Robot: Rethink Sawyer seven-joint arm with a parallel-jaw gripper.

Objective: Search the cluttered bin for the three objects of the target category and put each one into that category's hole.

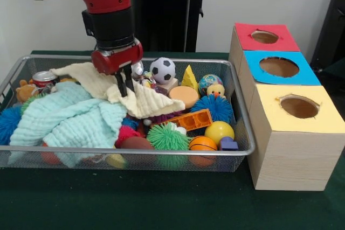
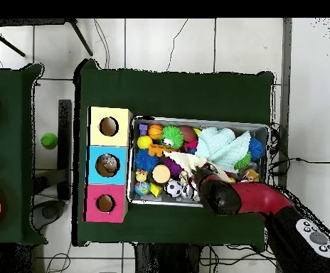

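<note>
Gripper (image 1: 126,85) is down in the wire bin (image 1: 161,149), fingers closed on a fold of the cream cloth (image 1: 143,102). The cloth hangs from the pinch and drapes below and toward the camera side of the gripper. Judgement: it is being lifted aside to uncover what lies under it, since the search cannot proceed while the cloths blanket half the bin.

Target category is not named and cannot be read from the frames, so the three task objects cannot be singled out yet. No object sits in or over any hole.

Cloths: two. The cream one is in the grip; the mint cloth (image 1: 70,119) lies bunched just beside it on the picture's left, toward the camera, resting on other items.

Balls seen in the front view:
- soccer ball (image 1: 162,69), just beside the gripper on the sorter side
- yellow ball (image 1: 219,131)
- small basketball (image 1: 204,144)
- spiky balls, several, among them green (image 1: 168,137), red, blue (image 1: 218,107), another blue at the bin's far left edge (image 1: 8,122)

Other: one soda can (image 1: 44,78) on the side away from the sorter, one yellow wedge (image 1: 189,78), one orange perforated block (image 1: 191,119).

Sorter (image 1: 294,149) stands outside the bin, well apart from the gripper. Three holes, one per lid: red (image 1: 264,37), blue (image 1: 279,67), yellow (image 1: 299,106). Placed alongside the bin so each drop is a short carry.
</note>
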